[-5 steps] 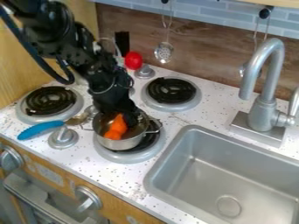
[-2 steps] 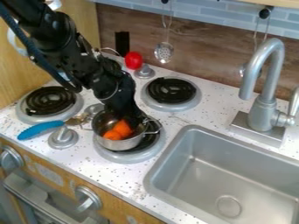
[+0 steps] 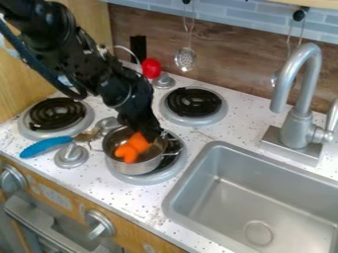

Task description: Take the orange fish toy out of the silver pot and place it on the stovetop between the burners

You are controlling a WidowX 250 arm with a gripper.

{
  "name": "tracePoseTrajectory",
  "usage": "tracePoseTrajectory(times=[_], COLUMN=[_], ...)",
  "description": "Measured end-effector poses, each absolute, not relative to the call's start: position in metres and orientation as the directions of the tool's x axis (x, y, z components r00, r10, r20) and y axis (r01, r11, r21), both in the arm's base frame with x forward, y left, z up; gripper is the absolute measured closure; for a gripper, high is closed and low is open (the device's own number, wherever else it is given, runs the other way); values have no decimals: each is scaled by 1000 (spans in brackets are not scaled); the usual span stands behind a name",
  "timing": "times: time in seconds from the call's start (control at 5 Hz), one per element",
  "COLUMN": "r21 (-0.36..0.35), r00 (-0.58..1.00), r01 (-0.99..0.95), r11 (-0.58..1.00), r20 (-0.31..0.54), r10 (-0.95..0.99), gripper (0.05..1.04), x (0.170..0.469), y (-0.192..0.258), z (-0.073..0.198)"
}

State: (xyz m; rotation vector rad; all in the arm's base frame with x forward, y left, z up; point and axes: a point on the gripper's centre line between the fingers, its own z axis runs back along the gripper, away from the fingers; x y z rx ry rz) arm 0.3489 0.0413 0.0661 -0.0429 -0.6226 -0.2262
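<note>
One round, shiny metal pot holds a matte orange, lumpy object and sits on a burner. My black gripper is at the pot's one o'clock side, with the orange object at seven o'clock from my jaws; whether they are open or closed, I cannot tell. Toward four o'clock lies a smooth metal sink in the speckled desk.

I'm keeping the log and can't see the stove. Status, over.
Black two-finger gripper low at small silver metal pot. Lumpy orange object inside pot. Possible snag: blue-handled metal utensil beside pot.
</note>
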Motion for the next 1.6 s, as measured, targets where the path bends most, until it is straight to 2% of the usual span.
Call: tracePoseTrajectory(times=[0.4,0.6,0.8,1.2,1.6], r21=[43,46,76,79,114], r00=[745,692,659,700,753], r01=[313,314,301,261,233], r11=[949,948,951,962,966], r20=[609,673,704,671,608], r10=[-273,-262,-265,-245,-254], gripper=[685,685,685,685,685], x=[346,360,387,439,457], y=[32,39,58,99,128], z=[88,125,142,108,64])
